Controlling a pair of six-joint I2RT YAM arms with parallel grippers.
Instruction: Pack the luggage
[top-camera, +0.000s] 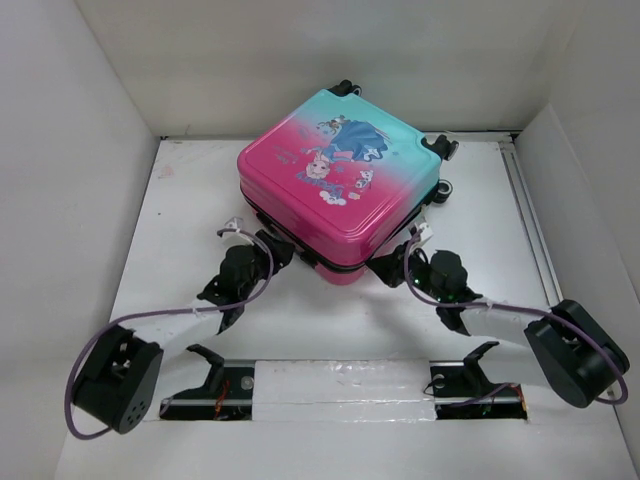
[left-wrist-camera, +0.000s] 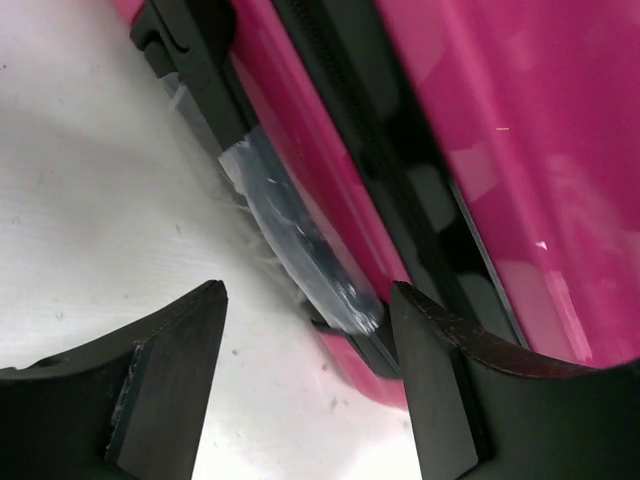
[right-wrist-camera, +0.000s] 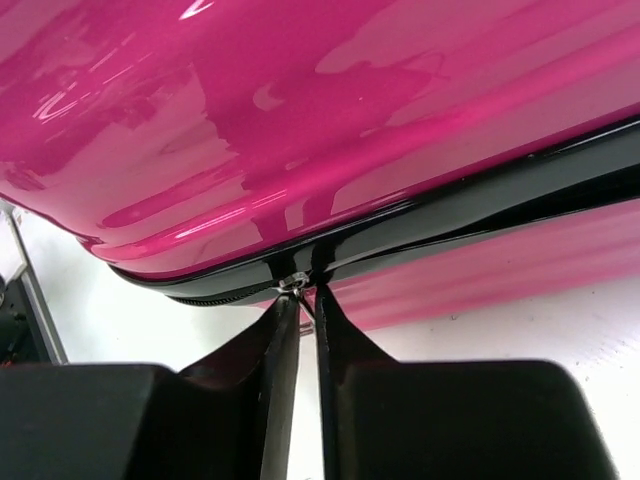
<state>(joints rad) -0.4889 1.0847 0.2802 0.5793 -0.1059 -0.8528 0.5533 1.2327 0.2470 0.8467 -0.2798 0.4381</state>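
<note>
Top cam: the closed pink-to-teal hard-shell kids' suitcase (top-camera: 340, 185) lies flat near the middle of the far edge of the white table (top-camera: 180, 200), wheels toward the far right corner. The left gripper (top-camera: 272, 252) and right gripper (top-camera: 398, 262) are tucked against its near sides, tips hard to make out. Left wrist cam: that pincer is spread wide on nothing, just short of a black handle wrapped in clear plastic film (left-wrist-camera: 300, 235), cut off up top. Right wrist cam: fingers clenched on a tiny silver zipper pull (right-wrist-camera: 293, 283) at the black zipper trim (right-wrist-camera: 480, 205), and the pull is barely visible.
</note>
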